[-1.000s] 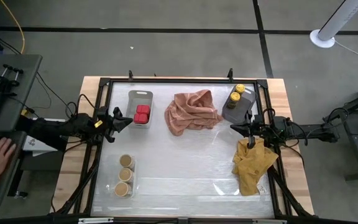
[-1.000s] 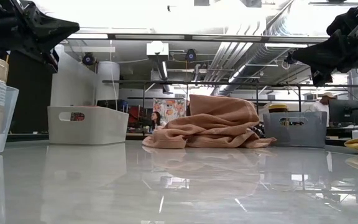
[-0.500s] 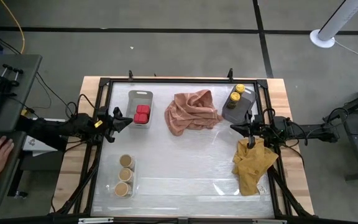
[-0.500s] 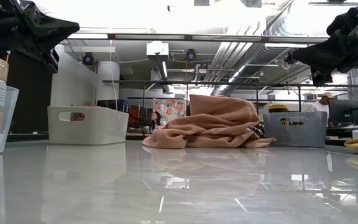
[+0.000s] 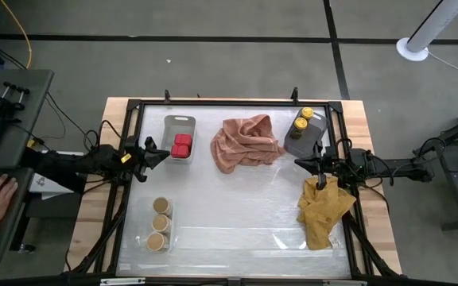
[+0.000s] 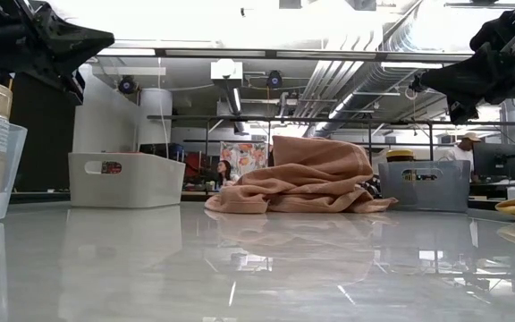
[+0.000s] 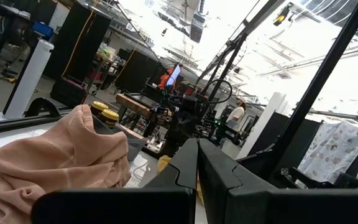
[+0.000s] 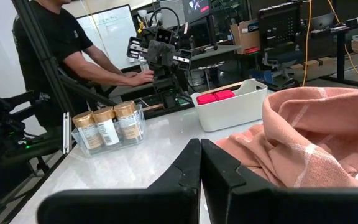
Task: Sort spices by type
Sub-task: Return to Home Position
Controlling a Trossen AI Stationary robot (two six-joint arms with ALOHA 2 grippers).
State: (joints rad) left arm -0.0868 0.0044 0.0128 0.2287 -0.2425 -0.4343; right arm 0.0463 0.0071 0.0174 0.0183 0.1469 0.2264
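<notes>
Tan-lidded jars (image 5: 161,223) upright in a near-to-far row; left gripper (image 5: 163,153), right gripper (image 5: 299,164), jaws together

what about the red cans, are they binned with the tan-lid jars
No, the red cans sit in their own pale bin, away from the tan-lid jars.

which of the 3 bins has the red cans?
The pale bin by the left claw: red cans inside. The grey bin by the right claw holds yellow-lidded jars; the clear bin holds tan-lidded jars.
</notes>
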